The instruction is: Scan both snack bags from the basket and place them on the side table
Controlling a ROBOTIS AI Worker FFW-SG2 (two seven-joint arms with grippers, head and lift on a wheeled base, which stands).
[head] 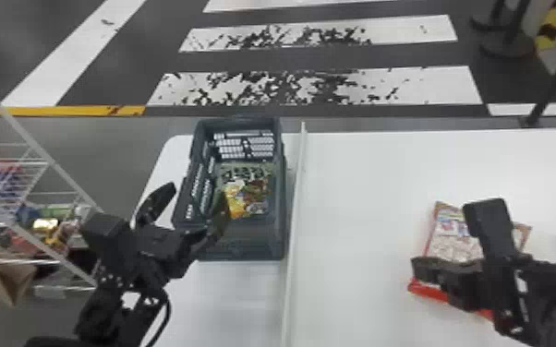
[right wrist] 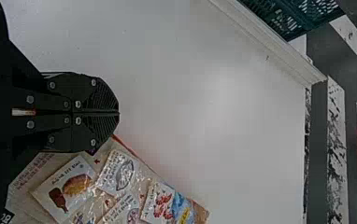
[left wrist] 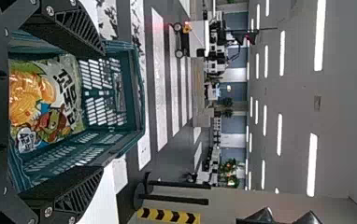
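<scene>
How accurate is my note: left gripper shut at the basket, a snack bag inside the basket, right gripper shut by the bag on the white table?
One error: the left gripper is open, its fingers well apart in the left wrist view. The rest holds: it is at the basket, a snack bag lies inside, and the right gripper is shut by the bag on the white table.

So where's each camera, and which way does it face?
On the head, facing forward and down at the basket and table; left arm and right arm show.
On the left wrist, facing forward over the basket toward floor stripes; left gripper, open, shows.
On the right wrist, facing down at the table and a bag; right gripper, shut, shows.
Head and right wrist views share that bag.
</scene>
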